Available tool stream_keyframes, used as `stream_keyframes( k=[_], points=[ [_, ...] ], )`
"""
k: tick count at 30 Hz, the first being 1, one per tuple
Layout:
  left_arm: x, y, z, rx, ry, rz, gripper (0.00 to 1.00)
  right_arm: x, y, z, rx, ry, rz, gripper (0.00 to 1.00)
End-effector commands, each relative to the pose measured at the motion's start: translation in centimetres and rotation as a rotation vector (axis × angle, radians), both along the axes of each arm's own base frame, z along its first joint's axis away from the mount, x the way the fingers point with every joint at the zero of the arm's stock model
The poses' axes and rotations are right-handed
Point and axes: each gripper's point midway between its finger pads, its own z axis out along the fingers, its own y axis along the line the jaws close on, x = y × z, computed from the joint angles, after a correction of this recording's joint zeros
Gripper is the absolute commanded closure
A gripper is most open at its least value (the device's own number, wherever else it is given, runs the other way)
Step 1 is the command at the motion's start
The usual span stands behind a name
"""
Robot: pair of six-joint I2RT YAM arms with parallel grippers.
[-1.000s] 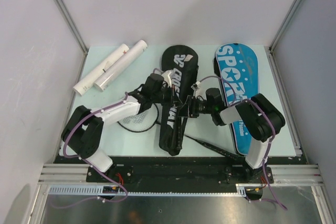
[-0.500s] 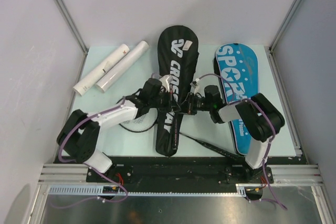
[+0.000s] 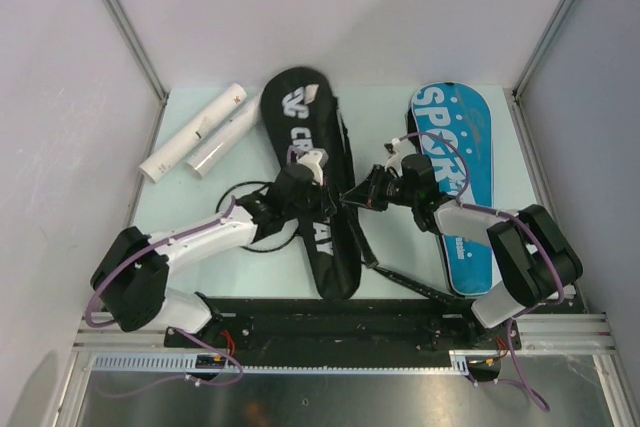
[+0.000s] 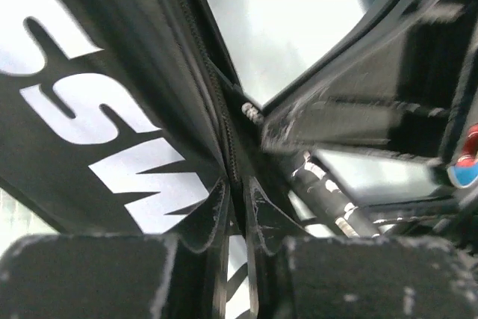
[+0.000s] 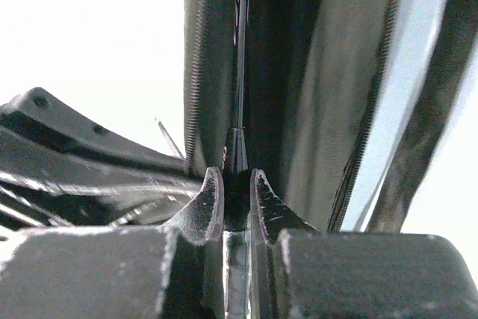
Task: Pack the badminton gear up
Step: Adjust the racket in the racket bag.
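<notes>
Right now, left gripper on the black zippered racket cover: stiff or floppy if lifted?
Probably floppy: the black zippered racket cover seems thin fabric, creasing at the zipper where the left gripper pinches it. Likely light: only the left gripper holds it.

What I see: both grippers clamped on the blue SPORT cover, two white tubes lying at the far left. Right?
No. The right gripper is clamped on a racket's handle and the left gripper on the black cover, not the blue SPORT cover, which lies to its right. The top external view shows this. The two white tubes do lie at the far left.
</notes>
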Motion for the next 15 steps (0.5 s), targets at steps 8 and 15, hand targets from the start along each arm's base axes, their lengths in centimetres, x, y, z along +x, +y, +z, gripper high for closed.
stream_keyframes(
  k=[8,15],
  points=[
    [-1.5,1.0,-4.3,0.253,0.053,0.075,0.64,3.2,0.0,5.1,0.028,-0.175,-0.172,1.0],
    [-2.2,0.7,-4.7,0.25,0.07,0.046,0.95,2.4,1.0,2.8,-0.014,-0.188,-0.093,1.0]
  ],
)
